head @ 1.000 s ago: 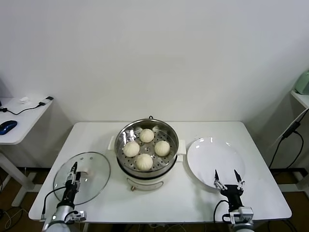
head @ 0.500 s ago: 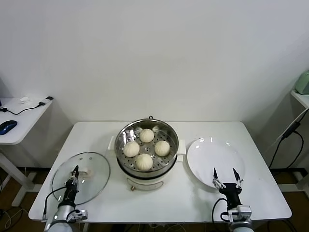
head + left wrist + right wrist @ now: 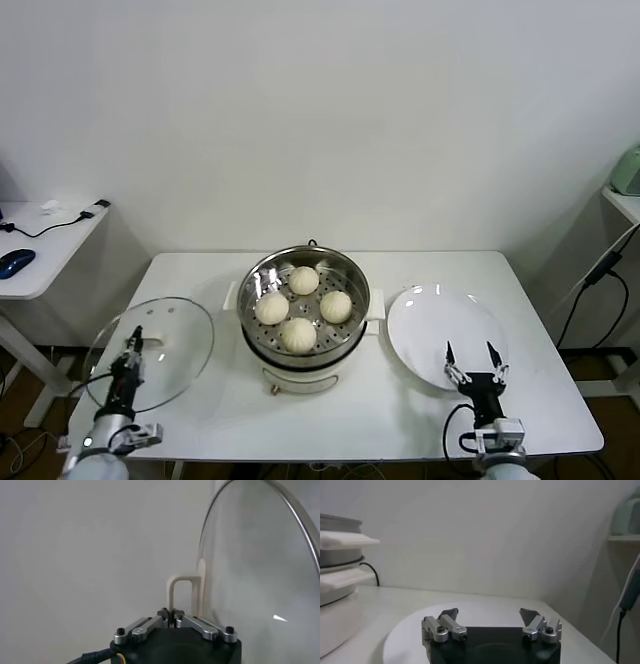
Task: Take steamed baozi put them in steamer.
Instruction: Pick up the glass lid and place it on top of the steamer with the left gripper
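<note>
With all four steamed baozi (image 3: 303, 307) sitting in the steamer (image 3: 305, 310) at centre frame, the left gripper (image 3: 130, 351), fingers clamped on the glass lid's handle (image 3: 181, 594), is lifting the glass lid (image 3: 150, 352) at lower left, suggesting covering comes next, while the right gripper (image 3: 474, 361) is idling, fingers apart, over the white plate (image 3: 440, 325).

The round clear glass lid (image 3: 260, 555) runs off the frame edge in the left wrist view, and the black left gripper (image 3: 173, 616) covers its white handle's base.

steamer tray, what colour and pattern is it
Shiny silver steel, dotted with small round holes: the steamer tray shows best in the head view.
</note>
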`<state>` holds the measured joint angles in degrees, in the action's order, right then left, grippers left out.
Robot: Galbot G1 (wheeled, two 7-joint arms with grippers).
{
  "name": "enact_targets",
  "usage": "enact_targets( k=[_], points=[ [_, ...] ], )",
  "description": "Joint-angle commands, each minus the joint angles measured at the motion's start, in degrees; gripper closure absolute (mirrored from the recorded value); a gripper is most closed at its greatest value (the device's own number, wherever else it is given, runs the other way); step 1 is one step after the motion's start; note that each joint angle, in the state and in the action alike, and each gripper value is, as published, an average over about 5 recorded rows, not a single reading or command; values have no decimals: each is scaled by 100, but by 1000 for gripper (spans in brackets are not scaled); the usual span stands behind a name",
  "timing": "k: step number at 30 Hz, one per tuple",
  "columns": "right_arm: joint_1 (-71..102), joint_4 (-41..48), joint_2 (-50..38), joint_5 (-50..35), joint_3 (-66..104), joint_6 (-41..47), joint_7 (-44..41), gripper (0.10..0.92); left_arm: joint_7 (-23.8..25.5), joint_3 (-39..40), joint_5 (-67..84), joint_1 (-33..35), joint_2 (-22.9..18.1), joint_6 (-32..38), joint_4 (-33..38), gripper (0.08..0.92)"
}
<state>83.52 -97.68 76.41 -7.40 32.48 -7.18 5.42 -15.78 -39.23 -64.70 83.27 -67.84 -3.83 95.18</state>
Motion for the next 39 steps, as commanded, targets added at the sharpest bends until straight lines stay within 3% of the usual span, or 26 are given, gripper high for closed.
enact_targets(
  k=[1,8,15,22,33,39],
  points=[
    [-28,-112,-33,80,-7,167,58,203,1782,-64,1212,364,984,-1746,2758,866],
    [6,-134,1,166,-17,188,73,203,2480,1117,561,-481,803,-2861,3224,866],
    [94,-213,10,218,-80,128,28,203,3016,2713,-461,-1506,216,-3563,3085,866],
    [58,-83,61,235,-129,-53,-24,203,3262,3889,-1202,-2226,-479,-3809,2560,866],
    [-72,86,125,206,-78,-266,-26,203,3232,4585,-1958,-2579,-1459,-3921,1665,866],
    [-115,195,192,211,-78,-345,12,203,3183,4680,-2133,-2651,-1750,-3933,1300,866]
  ],
)
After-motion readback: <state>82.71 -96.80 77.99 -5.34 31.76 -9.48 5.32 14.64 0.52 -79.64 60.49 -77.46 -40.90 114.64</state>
